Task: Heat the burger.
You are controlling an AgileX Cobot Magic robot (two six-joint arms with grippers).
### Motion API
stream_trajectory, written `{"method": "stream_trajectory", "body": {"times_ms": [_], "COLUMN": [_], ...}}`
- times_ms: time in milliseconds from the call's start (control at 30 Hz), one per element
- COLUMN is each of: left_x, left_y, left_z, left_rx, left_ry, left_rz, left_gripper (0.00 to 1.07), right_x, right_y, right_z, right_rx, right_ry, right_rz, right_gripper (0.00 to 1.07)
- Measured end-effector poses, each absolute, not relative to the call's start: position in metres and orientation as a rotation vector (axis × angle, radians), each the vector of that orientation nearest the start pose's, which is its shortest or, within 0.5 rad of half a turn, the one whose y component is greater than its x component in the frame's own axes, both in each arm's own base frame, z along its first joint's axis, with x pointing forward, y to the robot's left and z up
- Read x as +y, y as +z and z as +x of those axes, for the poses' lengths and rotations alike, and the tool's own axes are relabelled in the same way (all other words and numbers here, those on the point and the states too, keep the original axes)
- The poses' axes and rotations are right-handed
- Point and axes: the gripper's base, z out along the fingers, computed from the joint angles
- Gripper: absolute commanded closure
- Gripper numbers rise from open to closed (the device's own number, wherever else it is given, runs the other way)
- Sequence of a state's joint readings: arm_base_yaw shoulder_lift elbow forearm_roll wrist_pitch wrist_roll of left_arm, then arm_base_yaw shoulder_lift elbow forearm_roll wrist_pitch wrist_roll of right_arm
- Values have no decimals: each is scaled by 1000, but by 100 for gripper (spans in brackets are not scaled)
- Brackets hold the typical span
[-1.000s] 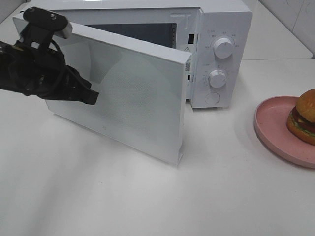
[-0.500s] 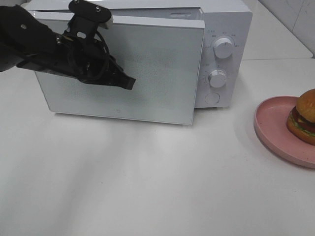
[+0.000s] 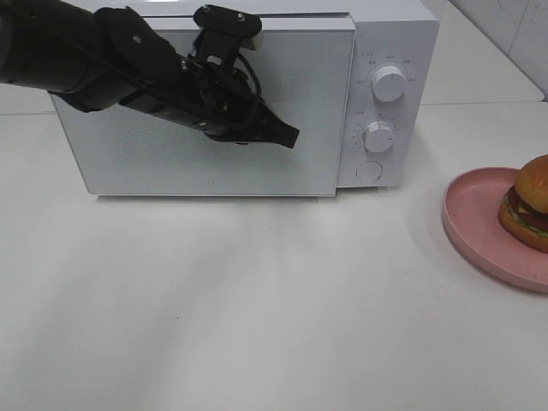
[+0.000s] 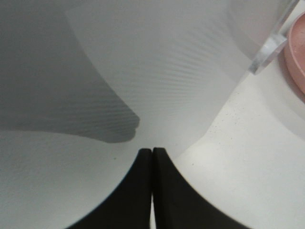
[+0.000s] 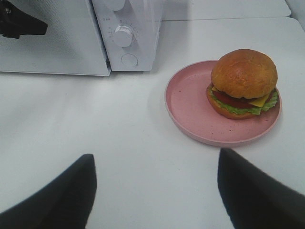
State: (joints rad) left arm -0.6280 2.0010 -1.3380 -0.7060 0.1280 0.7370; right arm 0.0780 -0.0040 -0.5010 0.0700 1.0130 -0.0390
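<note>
White microwave door (image 3: 205, 111) now swung almost shut by left gripper (image 3: 287, 135), jaws pressed together; golden-bunned layered burger (image 3: 528, 201), at three o'clock, unheated.

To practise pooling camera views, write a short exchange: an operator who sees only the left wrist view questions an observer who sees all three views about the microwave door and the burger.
Operator: I see mostly a white surface ahead. Is the microwave door shut?
Observer: Almost, it sits slightly ajar beside the control panel.
Operator: Where is the burger?
Observer: Outside, on the pink plate, off to the right of that panel in the high view.
</note>
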Motion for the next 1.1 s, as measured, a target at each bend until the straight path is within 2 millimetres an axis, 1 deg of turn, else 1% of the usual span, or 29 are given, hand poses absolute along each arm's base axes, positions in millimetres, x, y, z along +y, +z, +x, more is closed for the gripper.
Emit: {"method": "stream_trajectory", "body": {"times_ms": [33,67,133,233,300,400,467,567,633,733,800,833,867,900,933,967,1000,1033,1067,1100], "left_x": [-272,-272,-287,-289,-300,-302,-307,-308,-308,-308,-304,-304,-300,-300,-298,-294,-294,-289,-289,-287], "left_y": [187,187,185,184,181,181,183,184,184,185,190,190,198,198,203,213,213,223,223,227], "left_z": [357,357,364,364,366,366,365,365,362,362,358,358,356,356,355,350,350,345,345,342], "left_rx": [2132,2132,2111,2115,2128,2133,2153,2153,2151,2148,2125,2125,2110,2110,2106,2107,2107,2116,2116,2127], "left_ry": [-413,-413,-425,-432,-468,-477,-518,-520,-505,-496,-440,-440,-416,-416,-409,-401,-401,-404,-404,-404], "left_rz": [789,789,814,821,856,864,907,922,1022,1047,1191,1191,1248,1248,1267,1318,1318,1358,1358,1377], "left_gripper": [106,106,106,106,106,106,106,106,106,106,106,106,106,106,106,106,106,106,106,106], "right_x": [5,5,5,5,5,5,5,5,5,5,5,5,5,5,5,5,5,5,5,5], "right_y": [282,282,282,282,282,282,282,282,282,282,282,282,282,282,282,282,282,282,282,282], "right_z": [-4,-4,-4,-4,-4,-4,-4,-4,-4,-4,-4,-4,-4,-4,-4,-4,-4,-4,-4,-4], "right_rx": [1988,1988,1988,1988,1988,1988,1988,1987,1987,1987,1987,1987,1987,1987,1987,1987,1987,1987,1987,1987], "right_ry": [108,108,108,108,108,108,108,108,108,108,108,108,108,108,108,108,108,108,108,108], "right_rz": [-118,-118,-118,-118,-118,-118,-118,-118,-118,-118,-118,-118,-118,-118,-118,-118,-118,-118,-118,-118], "right_gripper": [41,41,41,41,41,41,41,41,41,41,41,41,41,41,41,41,41,41,41,41]}}
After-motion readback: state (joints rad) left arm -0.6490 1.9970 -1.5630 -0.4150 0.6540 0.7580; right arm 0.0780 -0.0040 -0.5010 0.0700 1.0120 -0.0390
